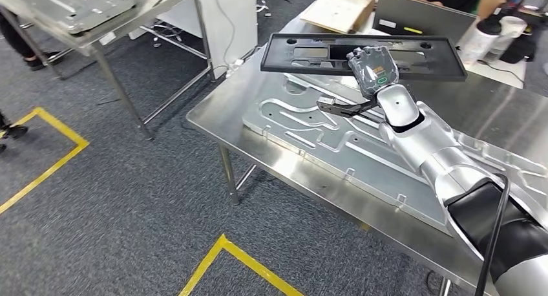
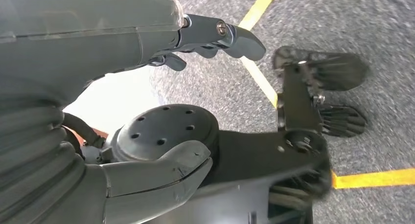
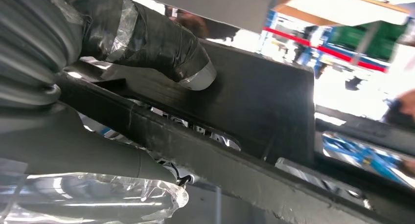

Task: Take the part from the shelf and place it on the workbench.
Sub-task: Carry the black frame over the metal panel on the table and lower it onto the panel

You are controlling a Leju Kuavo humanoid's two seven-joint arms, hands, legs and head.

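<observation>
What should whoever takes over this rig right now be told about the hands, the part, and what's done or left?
Right hand: grips the black part along its near edge, holding it flat above the workbench.
Left hand: holds nothing, fingers apart, hanging over the floor.
Done: part is off the shelf and carried to the bench.
Left: lower it onto the bench, where a large metal panel already lies, then release.

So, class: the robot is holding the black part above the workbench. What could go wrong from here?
1. The right hand grips the long black part at one edge, off-centre, so it might tilt or slip.
2. A pressed metal panel already covers the workbench underneath, so the part may land unevenly on it.
</observation>
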